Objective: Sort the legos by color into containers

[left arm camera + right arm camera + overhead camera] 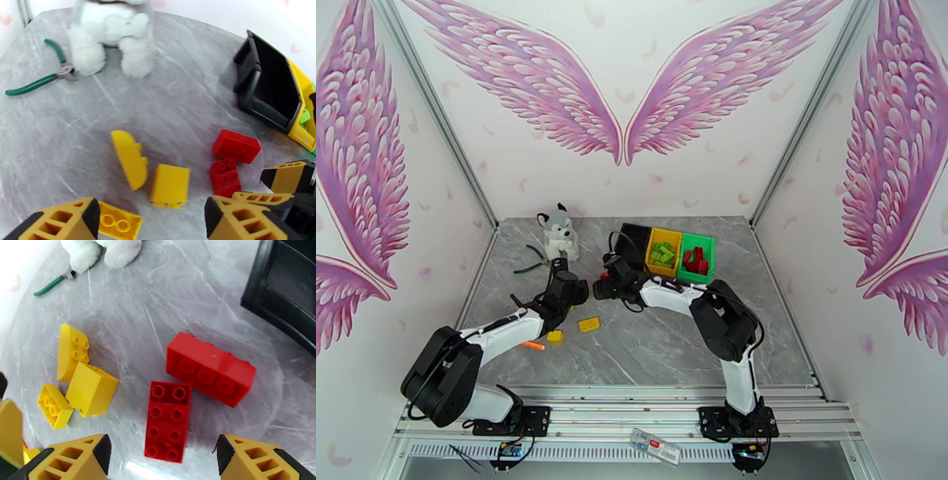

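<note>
- The left gripper [152, 216] hangs low over the surface [47, 130]. Its jaws are wide apart and hold nothing.
- Three yellow legos [170, 185] lie just ahead of its fingers.
- The right gripper [162, 451] is also spread and grips nothing. A red lego [168, 419] lies studs-up, its near end between the fingertips, just beside a longer red lego [209, 368].
- The containers [666, 230] stand in a row at the back. They are a black bin [636, 237], a yellow bin [661, 272] with green legos [662, 254], and a green bin [701, 237] with red legos [696, 259].
- The husky [558, 231] and pliers [529, 264] lie to their left.
</note>
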